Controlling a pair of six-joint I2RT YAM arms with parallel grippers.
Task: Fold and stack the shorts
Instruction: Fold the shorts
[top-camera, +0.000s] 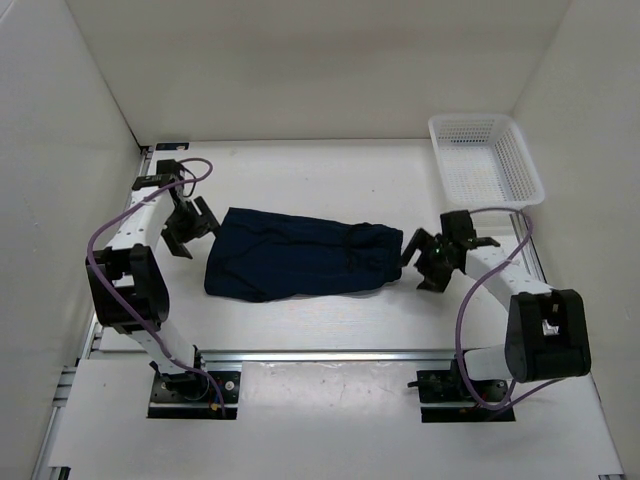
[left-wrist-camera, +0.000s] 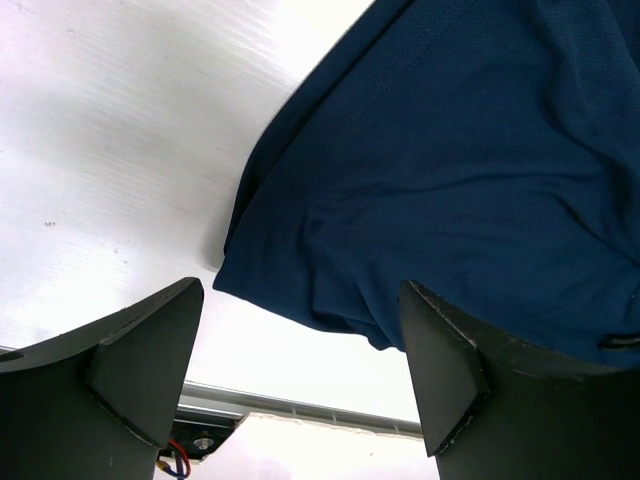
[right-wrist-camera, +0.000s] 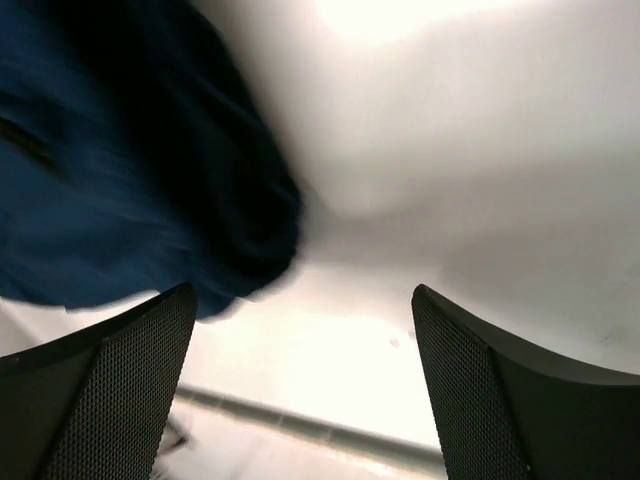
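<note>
— Lying where are the shorts (top-camera: 305, 258) being seen at this moment?

— They are being seen lying on the white table (top-camera: 300, 170), about the middle of it, between the two arms. The dark navy cloth is being shown stretched from left to right, flattened and somewhat wrinkled, and no part of it is being lifted.

— And the left gripper (top-camera: 190, 228), how is it being held?

— It is being held just beside the left end of the shorts, with its jaws spread wide. In the left wrist view, bare table and the edge of the cloth are being shown beyond the two fingers (left-wrist-camera: 140, 360). Nothing is being pinched.

— Is the right gripper (top-camera: 435, 258) being held in the same way?

— Yes, its jaws are being held wide apart also, and nothing is being gripped between them. It is being seen just beside the right end of the shorts. Whether the cloth is being touched there cannot be told from above. In the right wrist view the cloth is being shown blurred, at the left and beyond the fingertips, not between them.

— Is something else being seen on the table?

— A white mesh basket (top-camera: 485, 160) is being seen at the far right corner, well apart from the shorts.
</note>
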